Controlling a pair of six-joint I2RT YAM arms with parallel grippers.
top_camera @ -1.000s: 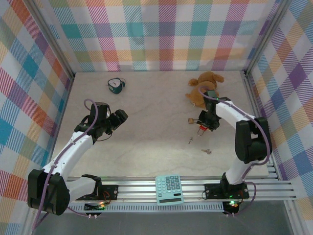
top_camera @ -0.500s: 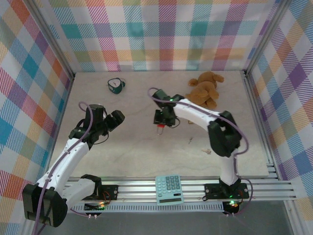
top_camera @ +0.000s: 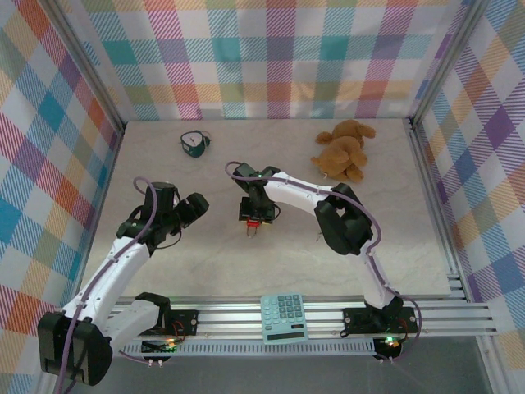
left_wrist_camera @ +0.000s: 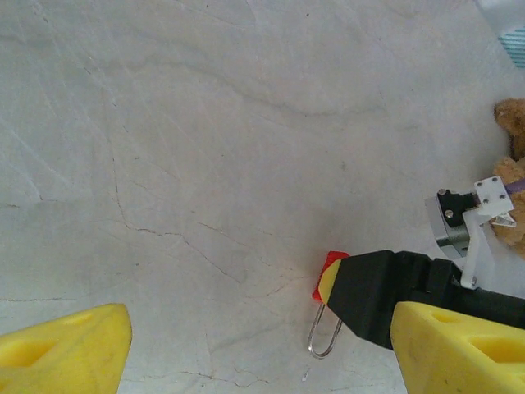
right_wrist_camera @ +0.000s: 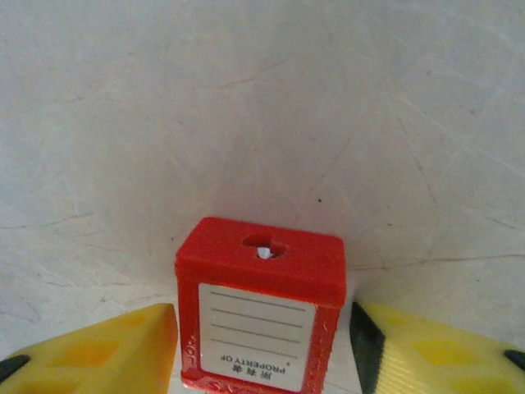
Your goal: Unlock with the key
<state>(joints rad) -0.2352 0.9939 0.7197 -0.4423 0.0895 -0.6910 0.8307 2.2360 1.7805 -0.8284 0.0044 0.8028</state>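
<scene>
Far to the left of the red padlock (right_wrist_camera: 261,316), the left gripper (top_camera: 200,202) hangs well above the pale table (top_camera: 180,271) with its jaws spread wide and nothing between them; its wrist view has the two yellow fingers (left_wrist_camera: 66,349) at the lower corners with only bare tabletop between them. Beyond the padlock and to its left, toward the back wall, lies a small teal object (top_camera: 194,144); what it is I cannot tell. The padlock itself stands on the table roughly midway across it, directly under the right gripper (top_camera: 253,223), whose arm reaches in from the right. In the right wrist view the padlock's white label faces the camera and its keyhole face is in view too, and the yellow fingers (right_wrist_camera: 90,349) flank its two sides very closely; whether they are pressing on it or just clear of it I cannot tell. The left wrist view catches the padlock's wire shackle (left_wrist_camera: 324,335) sticking out next to a black finger. Nearer than the padlock and slightly to its right, a mint calculator (top_camera: 284,318) rests on the metal rail. Well to the right of the padlock and farther back lies a brown teddy bear (top_camera: 344,152)
</scene>
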